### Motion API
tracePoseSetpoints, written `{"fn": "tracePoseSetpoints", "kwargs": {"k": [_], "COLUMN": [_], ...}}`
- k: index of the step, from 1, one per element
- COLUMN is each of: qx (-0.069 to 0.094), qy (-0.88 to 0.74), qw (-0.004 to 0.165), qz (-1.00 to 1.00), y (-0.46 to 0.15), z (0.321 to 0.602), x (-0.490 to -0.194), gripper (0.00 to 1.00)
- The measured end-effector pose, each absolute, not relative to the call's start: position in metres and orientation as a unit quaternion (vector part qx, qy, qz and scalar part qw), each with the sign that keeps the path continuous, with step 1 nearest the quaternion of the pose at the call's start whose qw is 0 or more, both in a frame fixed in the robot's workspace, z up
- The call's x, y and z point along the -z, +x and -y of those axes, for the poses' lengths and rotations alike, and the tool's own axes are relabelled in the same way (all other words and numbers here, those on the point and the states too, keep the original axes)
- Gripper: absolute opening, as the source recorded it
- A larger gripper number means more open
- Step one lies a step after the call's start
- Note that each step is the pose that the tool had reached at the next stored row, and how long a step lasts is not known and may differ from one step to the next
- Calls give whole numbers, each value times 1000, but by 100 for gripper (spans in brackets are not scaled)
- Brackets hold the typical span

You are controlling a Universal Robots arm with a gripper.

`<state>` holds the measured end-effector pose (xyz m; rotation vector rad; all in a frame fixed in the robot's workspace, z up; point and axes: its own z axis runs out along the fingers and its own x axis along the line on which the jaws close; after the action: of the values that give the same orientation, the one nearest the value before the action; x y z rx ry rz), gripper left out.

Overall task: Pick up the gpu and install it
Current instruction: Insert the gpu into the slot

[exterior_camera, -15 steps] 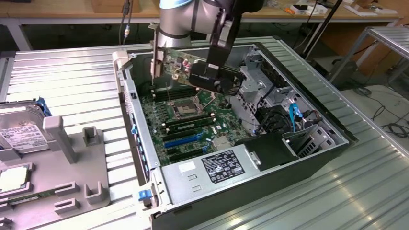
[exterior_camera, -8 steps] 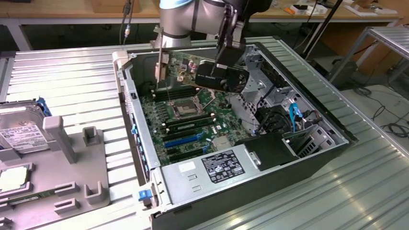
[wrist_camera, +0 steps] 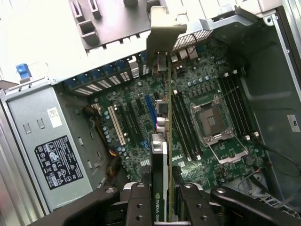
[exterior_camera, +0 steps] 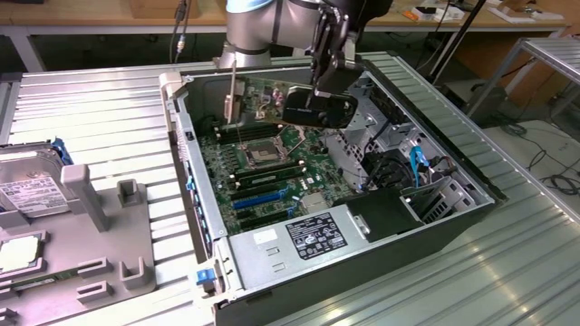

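Note:
The gpu (exterior_camera: pixel 265 97) is a green circuit board with a thin silver end bracket (exterior_camera: pixel 233 92). It hangs upright over the motherboard (exterior_camera: pixel 272 166) inside the open computer case (exterior_camera: pixel 453 170). My gripper (exterior_camera: pixel 306 105) is shut on the card's edge away from the bracket. In the wrist view the gpu (wrist_camera: pixel 160 155) appears edge-on between my dark fingers (wrist_camera: pixel 136 202). Its bracket (wrist_camera: pixel 164 33) points toward the case's rear slot wall. The card hovers above the expansion slots (wrist_camera: pixel 150 108), not touching them.
A silver power supply (exterior_camera: pixel 303 238) fills the near corner of the case. Cables and a drive cage (exterior_camera: pixel 426 183) sit at the exterior view's right. A hard drive (exterior_camera: pixel 27 187) and a grey fixture (exterior_camera: pixel 91 224) lie on the ribbed table at the left.

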<state>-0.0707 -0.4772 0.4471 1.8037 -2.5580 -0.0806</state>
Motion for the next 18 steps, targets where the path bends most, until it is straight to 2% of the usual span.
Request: {"fn": "tracePoseSetpoints", "kwargs": {"k": [18], "qx": [25], "qy": [654], "qw": [8], "qz": [756], "y": [-62], "z": [477], "x": [-447], "gripper": [27]}}
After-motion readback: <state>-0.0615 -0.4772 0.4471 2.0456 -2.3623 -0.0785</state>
